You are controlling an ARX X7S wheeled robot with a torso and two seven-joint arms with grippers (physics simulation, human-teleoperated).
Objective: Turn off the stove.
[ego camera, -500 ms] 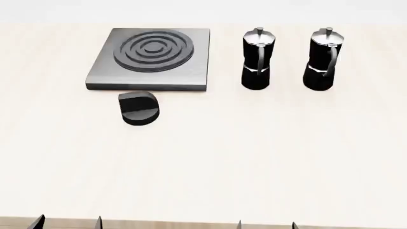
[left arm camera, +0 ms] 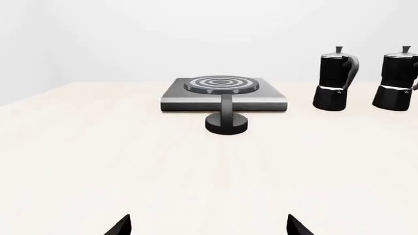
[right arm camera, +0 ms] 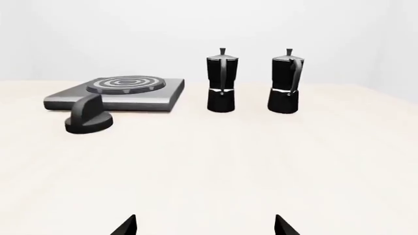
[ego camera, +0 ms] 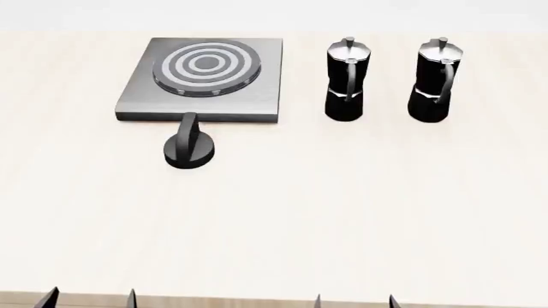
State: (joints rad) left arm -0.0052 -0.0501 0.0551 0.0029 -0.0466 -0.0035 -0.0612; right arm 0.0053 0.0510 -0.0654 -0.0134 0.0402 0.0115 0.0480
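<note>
The stove (ego camera: 137, 102) is a square grey metal plate at the far left of the table; its round ring burner (ego camera: 205, 64) shows pale bright rings. Its black knob (ego camera: 189, 149) sits just in front of the plate, handle bar pointing toward the plate. The stove also shows in the left wrist view (left arm camera: 223, 95) with the knob (left arm camera: 226, 121), and in the right wrist view (right arm camera: 114, 93) with the knob (right arm camera: 89, 120). My left gripper (ego camera: 90, 300) and right gripper (ego camera: 353, 302) are open and empty at the table's near edge, far from the knob.
Two black-and-silver moka pots (ego camera: 347, 80) (ego camera: 436, 80) stand upright to the right of the stove. The pale table (ego camera: 342, 212) stretches between them and my grippers; its near edge runs at the bottom of the head view.
The knob's handle now points toward the stove instead of lying across, and the burner rings have turned from dark grey to pale bright. The grippers have barely moved.
</note>
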